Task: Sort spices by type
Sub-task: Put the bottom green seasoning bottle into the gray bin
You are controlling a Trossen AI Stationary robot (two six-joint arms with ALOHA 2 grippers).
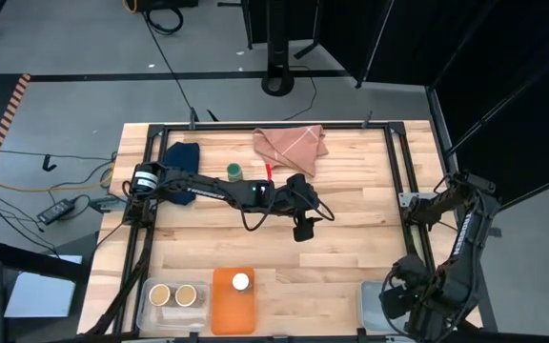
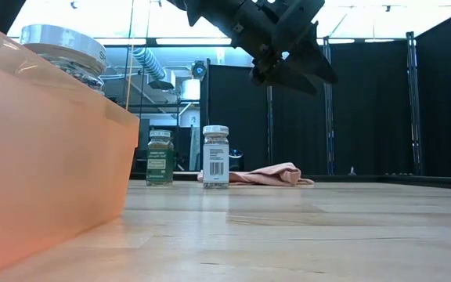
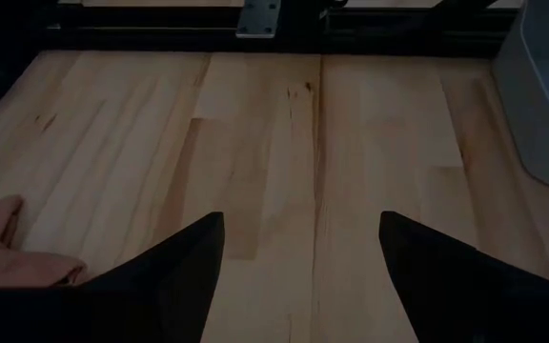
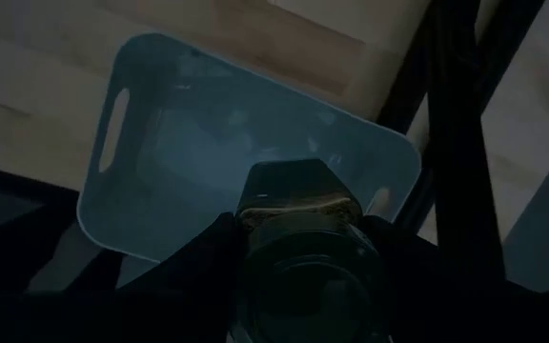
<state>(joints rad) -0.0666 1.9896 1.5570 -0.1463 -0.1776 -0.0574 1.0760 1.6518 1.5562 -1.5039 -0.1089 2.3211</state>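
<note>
A green-lidded spice jar (image 1: 233,171) (image 2: 160,157) and a white-lidded one (image 2: 215,156) stand on their bases at the far middle of the table. My left arm hides most of the white-lidded jar in the high view. My left gripper (image 1: 303,230) (image 3: 298,257) hangs open above bare wood at the table's middle, touching nothing. Two tan-lidded jars (image 1: 174,294) stand in a clear tray. Another white-lidded jar (image 1: 241,281) stands in the orange tray (image 1: 229,310). My right gripper (image 1: 400,293) is shut on a dark, greenish jar (image 4: 298,243) over the blue-grey tray (image 4: 160,143). My right gripper pinches the dark jar between its two fingers (image 4: 208,252), one on each side of its round body (image 4: 303,276). The jar is lifted clear, above the inside of the blue-grey tray. Which end of the jar the fingers are on cannot be told.
A pink folded cloth (image 1: 292,145) (image 2: 265,175) and a dark blue cloth (image 1: 181,154) lie along the far edge. A black metal frame (image 1: 394,162) borders the table. The trays line the near edge. Bare wood spreads across the table's middle and right.
</note>
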